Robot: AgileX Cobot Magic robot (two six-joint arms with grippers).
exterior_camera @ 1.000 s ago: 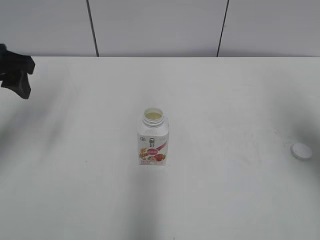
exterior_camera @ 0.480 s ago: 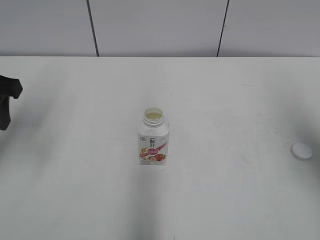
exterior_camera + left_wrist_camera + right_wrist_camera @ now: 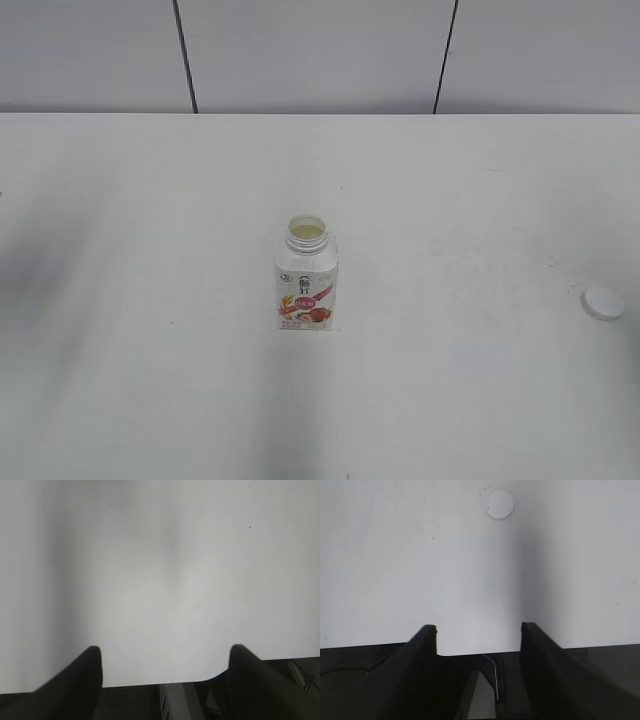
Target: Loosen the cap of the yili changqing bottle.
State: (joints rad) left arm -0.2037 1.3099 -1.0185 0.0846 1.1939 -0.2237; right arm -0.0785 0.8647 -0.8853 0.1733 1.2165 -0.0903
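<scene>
The yili changqing bottle stands upright in the middle of the white table, its neck open with no cap on it. The white cap lies flat on the table at the far right, apart from the bottle; it also shows in the right wrist view. Neither gripper shows in the exterior view. My left gripper is open and empty over bare table near the table's edge. My right gripper is open and empty, well short of the cap.
The white table ends at a pale panelled wall at the back. Both wrist views show the table's near edge with dark space below it.
The left arm's dark gripper, seen at the left edge of the exterior view, has drawn back out of that view. The bottle and the cap have not moved.
</scene>
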